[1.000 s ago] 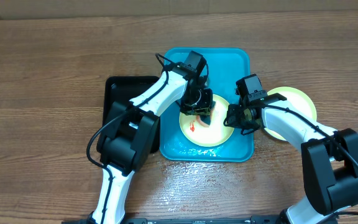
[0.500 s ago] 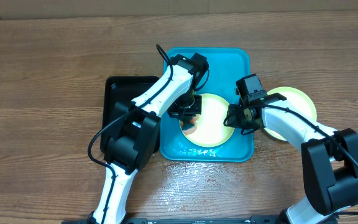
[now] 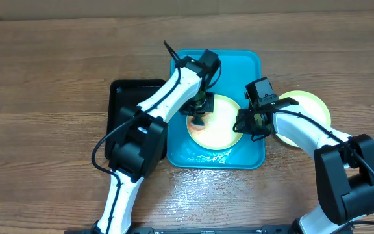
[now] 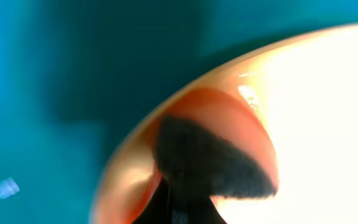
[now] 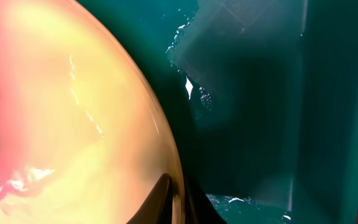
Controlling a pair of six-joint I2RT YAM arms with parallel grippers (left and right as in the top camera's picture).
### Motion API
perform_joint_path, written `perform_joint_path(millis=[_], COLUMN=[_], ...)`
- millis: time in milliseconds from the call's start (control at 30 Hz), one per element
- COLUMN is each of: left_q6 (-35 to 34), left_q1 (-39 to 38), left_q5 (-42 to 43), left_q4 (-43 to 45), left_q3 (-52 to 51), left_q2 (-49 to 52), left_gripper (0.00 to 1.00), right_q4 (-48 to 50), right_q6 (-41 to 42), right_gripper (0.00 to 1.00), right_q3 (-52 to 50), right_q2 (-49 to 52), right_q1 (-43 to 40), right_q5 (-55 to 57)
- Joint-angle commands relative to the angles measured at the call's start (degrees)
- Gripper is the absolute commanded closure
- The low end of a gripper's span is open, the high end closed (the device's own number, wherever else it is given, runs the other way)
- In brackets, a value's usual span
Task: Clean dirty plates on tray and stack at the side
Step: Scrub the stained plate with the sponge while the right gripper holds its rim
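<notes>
Finding: within the last second the left fingers had travelled from the middle of the plate to its rim on the side away from the right fingers. They were closed on what appeared to be a dark wiping piece, pressed to the plate.

The distinct red sauce smear seen earlier had thinned to a pale orange film beside the left fingers.

The right fingers had not shifted. They were closed, pinching the opposite rim.

The plate lay between both sets of fingers, inside the blue tray.

Assessment: wiping was under way but unfinished. Residue remained, so stacking on the second plate, on the worktop to the right of the right fingers, was not yet due.
</notes>
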Motion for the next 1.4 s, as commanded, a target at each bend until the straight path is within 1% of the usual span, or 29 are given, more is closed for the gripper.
perform_joint_path(millis=[0,133,233,300,400,567,633,733,1000,1267,1367], left_q6=[1.4,2.5,4.1,4.7,5.0,4.0,3.2,3.2,3.3,3.3,3.3], left_q1=[-0.8,-2.5,-3.4,-3.5,-3.3,-2.3,-1.9,-1.5,-1.7,-1.2,-0.8], left_q5=[16.6,22.5,24.2,23.7,18.3,3.4,-1.2,-5.8,-26.0,-31.8,-31.7], left_q4=[2.6,3.3,2.9,1.4,-1.9,-6.8,-7.2,-7.0,-5.2,-3.3,-3.3], left_q3=[0.5,0.5,0.5,0.5,0.5,0.5,0.5,0.5,0.5,1.1,2.4], left_q2=[3.0,3.7,3.7,3.7,3.7,3.7,3.7,3.7,3.7,3.7,3.7], left_gripper=[0.96,0.96,0.96,0.96,0.96,0.96,0.96,0.96,0.96,0.96,0.96], right_q4=[-0.6,-0.7,-0.9,-0.9,-0.9,-0.9,-1.0,-1.1,-1.8,-2.6,-2.7], right_q6=[0.1,0.1,0.1,0.1,0.1,0.1,0.1,0.1,0.1,0.1,0.1], right_gripper=[0.92,0.92,0.92,0.92,0.92,0.92,0.92,0.92,0.93,0.93,0.93], right_q3=[-0.9,-0.9,-0.9,-0.9,-0.9,-0.9,-0.9,-0.9,-0.9,-0.9,-0.9], right_q2=[1.9,1.9,1.9,1.9,1.9,1.9,1.9,1.9,1.9,1.9,1.9], right_q1=[-0.2,-0.2,-0.2,-0.2,-0.2,-0.2,-0.2,-0.2,-0.2,-0.2,-0.2], right_q5=[3.5,3.5,3.5,3.5,3.5,3.5,3.5,3.5,2.9,2.9,2.9])
